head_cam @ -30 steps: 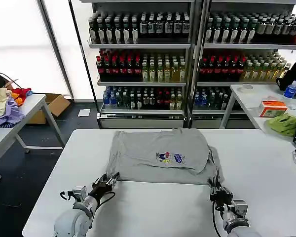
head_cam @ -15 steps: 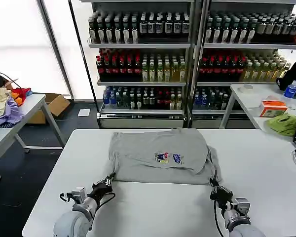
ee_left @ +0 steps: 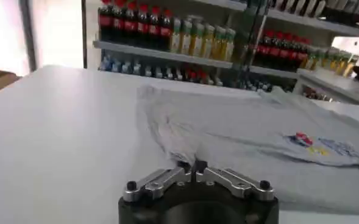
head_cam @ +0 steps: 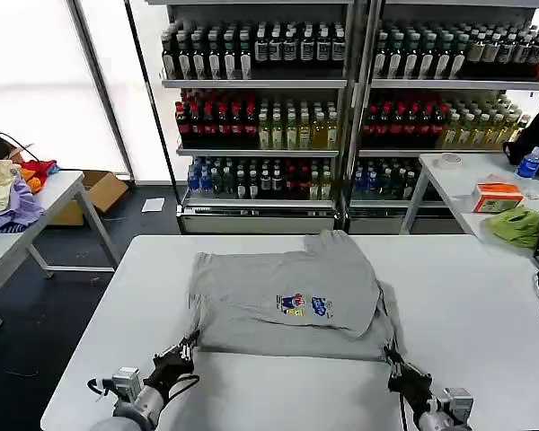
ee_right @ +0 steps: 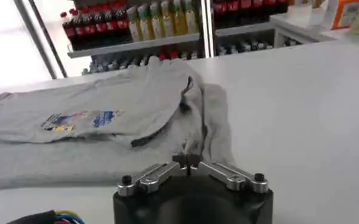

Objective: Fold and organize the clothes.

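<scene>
Gripping the near hem of the grey shirt (head_cam: 283,301), both arms sit at the near table (head_cam: 485,296) edge: left gripper (head_cam: 187,346) at the 7 o'clock corner, right gripper (head_cam: 391,353) at 5 o'clock, jaws pinched narrow on cloth. The shirt lies at table centre, print up. This looks like the hem fold; next calls for opening both grippers to let go of the hem.

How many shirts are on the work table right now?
1: a grey shirt with a chest print, lying flat mid-table, partly folded. The left gripper and right gripper, both shut, pinch its near corners. Any garment beneath it would be hidden.
</scene>
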{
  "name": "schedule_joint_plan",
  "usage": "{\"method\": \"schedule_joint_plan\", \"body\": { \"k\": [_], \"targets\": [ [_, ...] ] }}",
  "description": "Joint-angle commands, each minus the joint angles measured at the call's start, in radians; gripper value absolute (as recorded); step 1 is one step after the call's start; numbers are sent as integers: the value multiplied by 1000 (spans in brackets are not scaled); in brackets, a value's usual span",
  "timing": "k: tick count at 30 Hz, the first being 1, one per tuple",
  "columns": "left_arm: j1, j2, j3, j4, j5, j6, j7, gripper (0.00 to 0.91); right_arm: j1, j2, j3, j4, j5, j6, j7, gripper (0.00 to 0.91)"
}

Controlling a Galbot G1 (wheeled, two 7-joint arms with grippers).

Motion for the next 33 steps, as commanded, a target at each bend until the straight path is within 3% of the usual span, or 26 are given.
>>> {"method": "schedule_joint_plan", "body": {
  "k": [1, 2, 8, 20, 24, 27, 33],
  "targets": [
    [306, -24, -76, -211, 49, 28, 28, 10, -197, 7, 18, 131, 11, -21, -1, 0],
    [328, -25, -92, -222, 68, 30, 32, 897, -217, 13, 19, 155, -5, -29, -3, 907],
    [357, -16, -151, -299, 49, 129, 56, 907, -187, 15, 50, 156, -18, 0, -8, 907],
    [314, 32, -297, -393, -43, 133, 47, 907, 73, -108, 229, 118, 73, 23, -104, 907],
    [122, 141, -278, -273, -67, 133, 68, 907, 297, -166, 145, -6, 71, -49, -141, 907],
    [-15, 213, -219, -155, -87, 133, 105, 907, 526, -207, 39, -180, 60, -85, -168, 907],
    [-296, 301, -72, 120, -125, 129, 164, 907, 843, -254, -144, -496, 42, -85, -261, 907]
  ]
}}
